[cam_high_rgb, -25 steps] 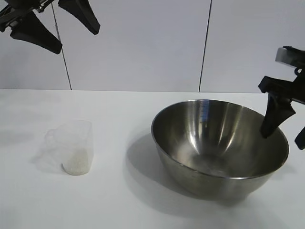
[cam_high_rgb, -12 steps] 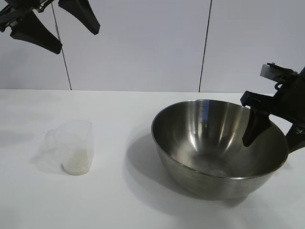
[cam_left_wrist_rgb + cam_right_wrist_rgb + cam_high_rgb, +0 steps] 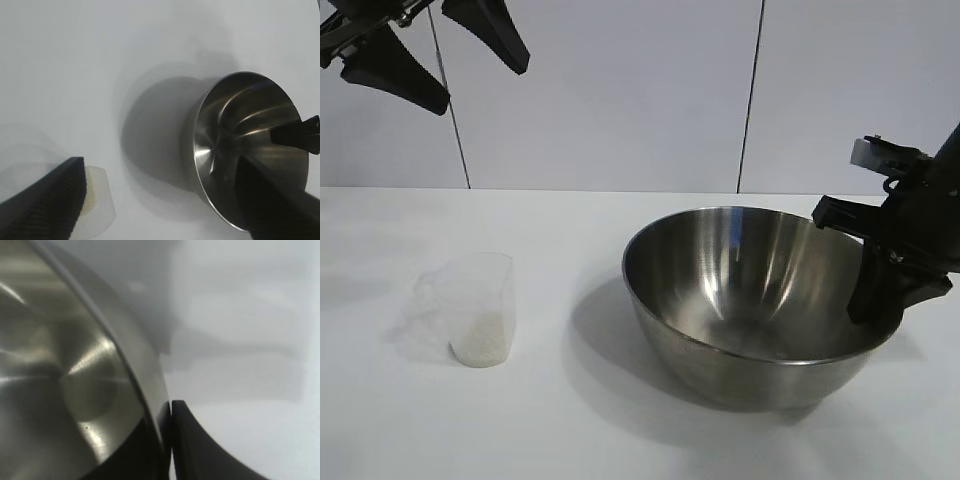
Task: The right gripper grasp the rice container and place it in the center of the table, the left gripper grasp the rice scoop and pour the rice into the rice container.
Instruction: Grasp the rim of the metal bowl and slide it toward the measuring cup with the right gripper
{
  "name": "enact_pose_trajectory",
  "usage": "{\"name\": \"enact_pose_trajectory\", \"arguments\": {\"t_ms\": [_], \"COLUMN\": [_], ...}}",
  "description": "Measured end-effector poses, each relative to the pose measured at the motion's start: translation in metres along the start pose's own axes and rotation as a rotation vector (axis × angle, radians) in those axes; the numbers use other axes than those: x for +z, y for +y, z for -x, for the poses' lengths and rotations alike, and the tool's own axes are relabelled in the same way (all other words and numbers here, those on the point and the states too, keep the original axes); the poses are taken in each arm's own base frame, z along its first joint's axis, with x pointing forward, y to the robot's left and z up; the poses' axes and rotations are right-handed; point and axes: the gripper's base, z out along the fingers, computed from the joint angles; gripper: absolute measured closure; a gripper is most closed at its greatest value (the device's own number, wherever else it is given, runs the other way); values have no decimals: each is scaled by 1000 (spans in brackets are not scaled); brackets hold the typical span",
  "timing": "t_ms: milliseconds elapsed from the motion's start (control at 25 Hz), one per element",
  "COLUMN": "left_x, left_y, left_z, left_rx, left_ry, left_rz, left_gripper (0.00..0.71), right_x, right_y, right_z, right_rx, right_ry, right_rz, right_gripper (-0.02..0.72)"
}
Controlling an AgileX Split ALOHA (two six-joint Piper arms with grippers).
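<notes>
The rice container (image 3: 750, 290), a wide shiny steel bowl, stands on the white table (image 3: 570, 225) right of centre. My right gripper (image 3: 878, 290) is shut on its right rim, one finger inside the bowl and one outside. The right wrist view shows the rim (image 3: 145, 385) pinched between the black fingertips of that gripper (image 3: 170, 407). The rice scoop (image 3: 475, 305), a clear plastic cup, stands at the left with white rice (image 3: 480, 342) in its bottom. My left gripper (image 3: 480, 83) hangs open high above it, empty. The left wrist view looks down on the scoop (image 3: 100, 200) and the bowl (image 3: 235, 130).
A white panelled wall (image 3: 620, 90) rises behind the table. Bare tabletop lies between the scoop and the bowl, with the bowl's shadow (image 3: 600, 320) on it.
My right gripper came down over the bowl's right rim and shut on it. The bowl has slid a little to the left. The left arm and the scoop have not moved.
</notes>
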Motion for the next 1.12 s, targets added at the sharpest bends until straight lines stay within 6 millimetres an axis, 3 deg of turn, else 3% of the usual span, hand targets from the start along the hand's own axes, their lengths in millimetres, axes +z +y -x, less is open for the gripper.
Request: {"name": "enact_pose_trajectory", "arguments": {"t_ms": [200, 360, 480, 800, 1120], "left_x": [0, 0, 0, 0, 0], "left_y": [0, 0, 0, 0, 0], "left_z": [0, 0, 0, -1, -2], "left_rx": [0, 0, 0, 0, 0], "left_ry": [1, 1, 1, 15, 26], "left_rz": [0, 0, 0, -3, -5], "left_gripper": [122, 122, 122, 122, 122], "right_x": [-9, -29, -32, 0, 24], "right_y": [6, 17, 26, 58, 51], "right_z": [0, 14, 19, 11, 12], "right_rx": [-48, -67, -84, -118, -71], "right_ry": [9, -34, -60, 6, 51], "right_rz": [36, 74, 83, 88, 61], "right_gripper": [689, 691, 691, 691, 692]}}
